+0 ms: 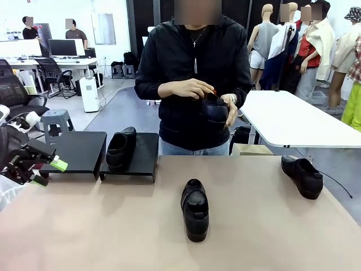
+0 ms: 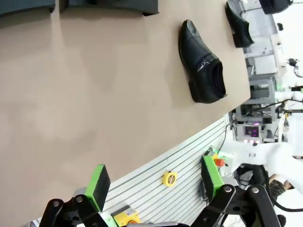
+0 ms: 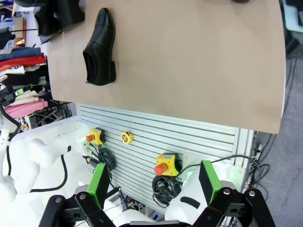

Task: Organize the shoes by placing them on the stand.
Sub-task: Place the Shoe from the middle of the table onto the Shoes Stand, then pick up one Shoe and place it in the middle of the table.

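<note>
Step in hand, as judged: fetching a loose shoe for the stand. Left pincer (image 1: 49, 173) is spread, holding nothing, at the left edge of the tabletop (image 1: 113, 226), just beside the stand's left section (image 1: 79, 148), which is bare. Right pincer (image 3: 154, 182) is likewise spread and empty, back off the tabletop's near edge. Recommended: pinch the middle shoe (image 1: 195, 209) across its collar, keep the sole level, and seat it squarely on the bare section. Shoes: four, glossy black leather, low-cut, rounded toes. The racked shoe (image 1: 121, 148) sits on the stand's right section (image 1: 144, 161); the far-right shoe (image 1: 302, 176) lies on the tabletop; the held shoe (image 1: 214, 110) is in the person's hands (image 1: 189, 88).
</note>
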